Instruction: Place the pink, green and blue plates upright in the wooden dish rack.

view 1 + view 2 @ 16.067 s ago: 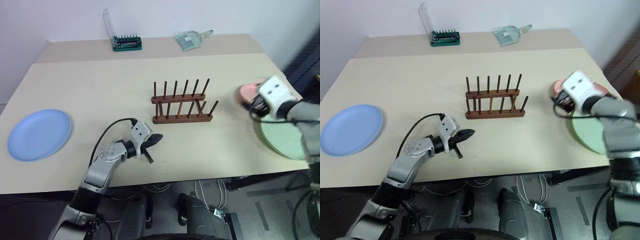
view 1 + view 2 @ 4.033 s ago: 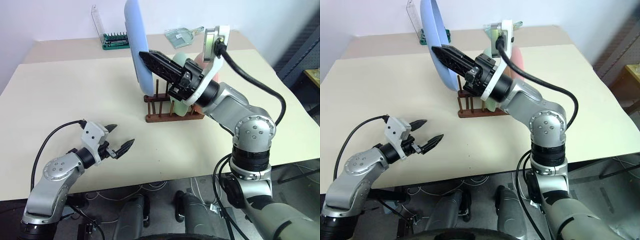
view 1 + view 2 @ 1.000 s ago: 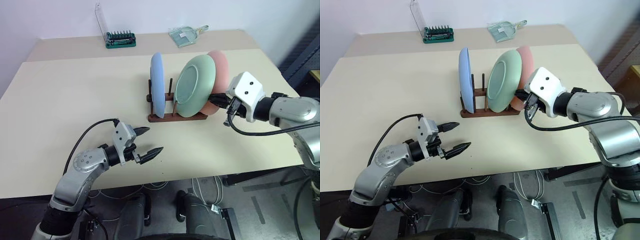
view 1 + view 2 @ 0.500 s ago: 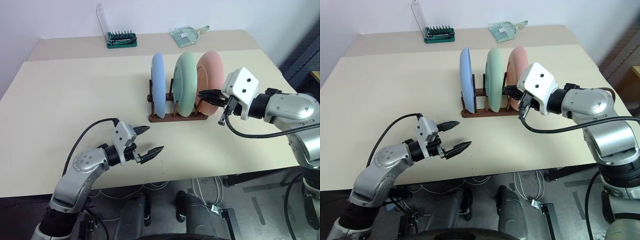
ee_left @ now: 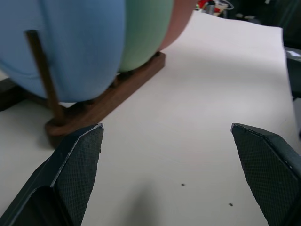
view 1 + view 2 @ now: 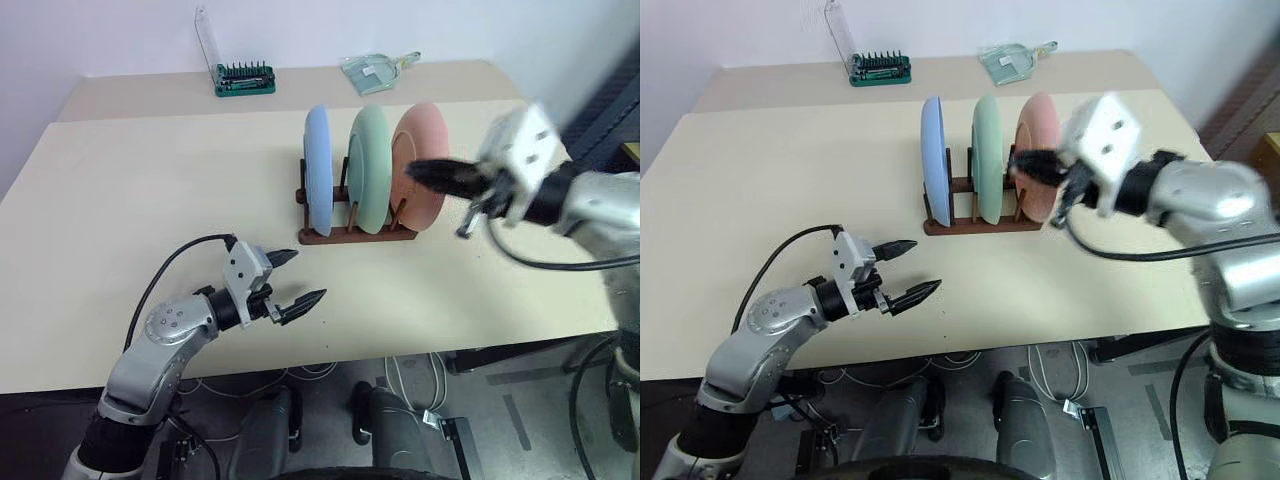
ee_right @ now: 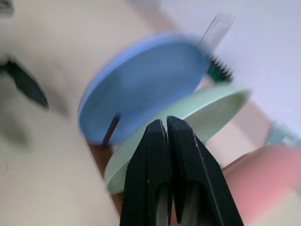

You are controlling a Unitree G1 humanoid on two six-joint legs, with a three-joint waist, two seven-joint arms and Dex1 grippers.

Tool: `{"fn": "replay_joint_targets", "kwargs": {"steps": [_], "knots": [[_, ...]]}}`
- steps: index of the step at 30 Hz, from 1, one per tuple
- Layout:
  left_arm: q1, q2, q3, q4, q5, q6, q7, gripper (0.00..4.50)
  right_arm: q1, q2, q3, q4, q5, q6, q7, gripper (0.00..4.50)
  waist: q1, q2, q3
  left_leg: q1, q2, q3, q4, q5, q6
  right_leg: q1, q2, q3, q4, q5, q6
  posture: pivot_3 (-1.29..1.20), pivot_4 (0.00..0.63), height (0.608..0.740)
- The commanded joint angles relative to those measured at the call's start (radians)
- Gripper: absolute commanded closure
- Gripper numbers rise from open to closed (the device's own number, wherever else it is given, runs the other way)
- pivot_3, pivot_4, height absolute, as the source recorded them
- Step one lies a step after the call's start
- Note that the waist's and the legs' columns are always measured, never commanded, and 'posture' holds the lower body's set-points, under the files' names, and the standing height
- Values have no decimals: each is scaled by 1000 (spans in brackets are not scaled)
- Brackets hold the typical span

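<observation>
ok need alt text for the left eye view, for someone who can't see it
Three round matte plates, light blue, mint green and salmon pink, stand upright in a small dark wooden dish rack on a beige table. The right gripper, shut, is in front of the pink plate; the left gripper is open above the table's near side.

No readable text, label, brand, number or sign anywhere. Plain, unmarked faces on the blue plate (image 6: 317, 170), the green plate (image 6: 371, 170) and the pink plate (image 6: 420, 165). Nothing printed on the wooden dish rack (image 6: 355, 234) or on the bare surface (image 6: 150, 180). Any marking on the green screwdriver-bit holder (image 6: 245, 79) or the clear packet (image 6: 375, 72) at the far edge too small to make out.
</observation>
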Motion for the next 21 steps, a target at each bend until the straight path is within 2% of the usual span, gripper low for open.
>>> {"fn": "replay_joint_targets", "kwargs": {"steps": [1,4,8,13,17,21], "knots": [[45,33,106,-34,-26,6,15,0,154,-48,-161,-39,100,30,107,4402,0,0,0,1,0,0,0,0,0,1,0,0,0,0,0,0,150,740],[102,71,176,-13,-23,-1,12,0,314,-65,-207,9,53,-9,136,4402,-4,0,-1,2,0,-1,0,-1,-1,2,0,-1,-1,-2,3,0,150,740],[185,120,306,41,-17,-29,8,0,435,-29,-201,152,-12,-93,138,4402,-7,1,-1,3,1,1,1,-1,-1,2,-1,-1,0,-1,2,0,150,740],[223,151,386,73,-12,-50,7,0,416,0,-149,329,-70,-204,152,4402,-6,3,0,2,4,1,1,-1,-2,1,-1,-3,-1,-1,1,0,150,740],[267,169,450,88,-21,-62,-13,0,410,14,-110,396,-106,-253,148,4402,-5,3,0,2,4,1,1,-2,-3,0,-1,-4,-2,-1,1,0,150,740],[294,154,458,47,-34,-49,1,0,385,37,-70,436,-116,-277,152,4402,-4,3,0,2,4,2,0,-3,-4,0,-1,-4,-1,-1,1,0,150,740]]}}
